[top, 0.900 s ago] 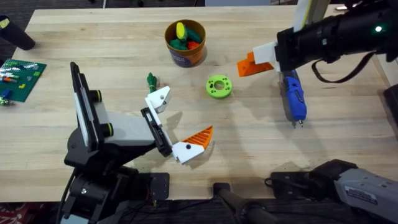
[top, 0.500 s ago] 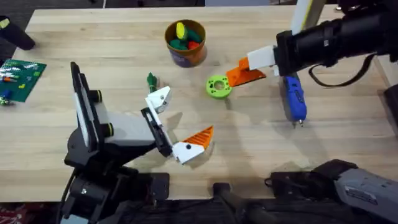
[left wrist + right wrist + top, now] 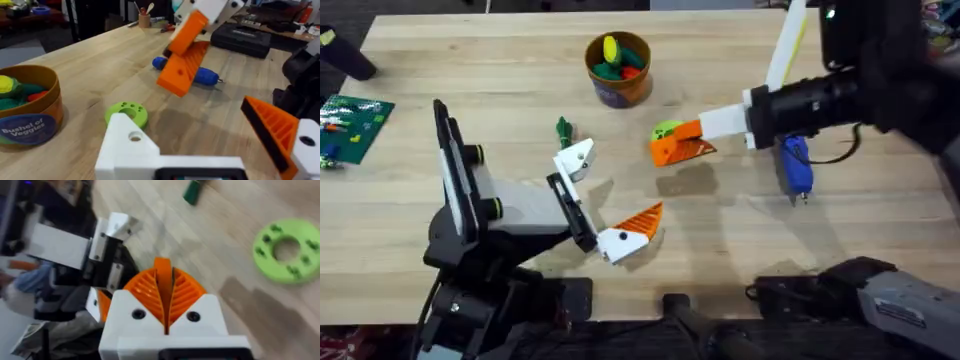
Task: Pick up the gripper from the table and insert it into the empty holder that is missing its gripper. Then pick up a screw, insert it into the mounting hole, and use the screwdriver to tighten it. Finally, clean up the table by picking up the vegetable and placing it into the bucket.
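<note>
Orange ribbed wedge fingers of right gripper, wooden plank table

Right end effector closed, empty.

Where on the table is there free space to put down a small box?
Bare wood lies between the green board and the bucket, and along the near edge in front of the screwdriver. The middle is crowded: the vegetable, the holder, the lime ring and the right hand sit close together.
</note>
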Controlling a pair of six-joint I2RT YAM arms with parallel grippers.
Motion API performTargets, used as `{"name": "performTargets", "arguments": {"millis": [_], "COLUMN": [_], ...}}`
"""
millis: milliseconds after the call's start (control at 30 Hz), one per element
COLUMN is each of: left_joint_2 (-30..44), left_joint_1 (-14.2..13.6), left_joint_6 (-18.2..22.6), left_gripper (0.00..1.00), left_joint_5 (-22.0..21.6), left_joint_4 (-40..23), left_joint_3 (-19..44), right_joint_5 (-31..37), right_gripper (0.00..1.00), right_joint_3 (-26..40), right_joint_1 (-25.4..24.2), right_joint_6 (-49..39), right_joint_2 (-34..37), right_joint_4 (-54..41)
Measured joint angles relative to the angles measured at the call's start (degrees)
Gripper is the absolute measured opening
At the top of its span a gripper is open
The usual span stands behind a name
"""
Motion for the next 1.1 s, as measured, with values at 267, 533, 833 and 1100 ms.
{"name": "performTargets", "arguments": {"millis": [267, 533, 833, 1100], "left_joint_2": [0.00, 0.00, 0.00, 0.01], "left_joint_1": [0.00, 0.00, 0.00, 0.00], "left_joint_6": [0.00, 0.00, 0.00, 0.00], "left_gripper": [0.984, 0.984, 0.984, 0.984], "left_joint_5": [0.01, 0.01, 0.02, 0.02], "left_joint_4": [0.00, -0.04, -0.02, -0.02], "left_joint_3": [0.00, 0.00, 0.00, 0.00], "right_joint_5": [-19.11, -30.14, -31.00, -27.94], "right_gripper": [0.022, 0.021, 0.022, 0.021], "right_joint_3": [-7.46, -7.82, -8.12, -8.11], "right_joint_1": [-0.34, 2.05, 4.11, 5.11], "right_joint_6": [9.15, 16.16, 29.69, 37.55], "right_joint_2": [8.82, 20.07, 22.54, 22.54], "right_joint_4": [27.05, 37.34, 50.67, 53.32]}}
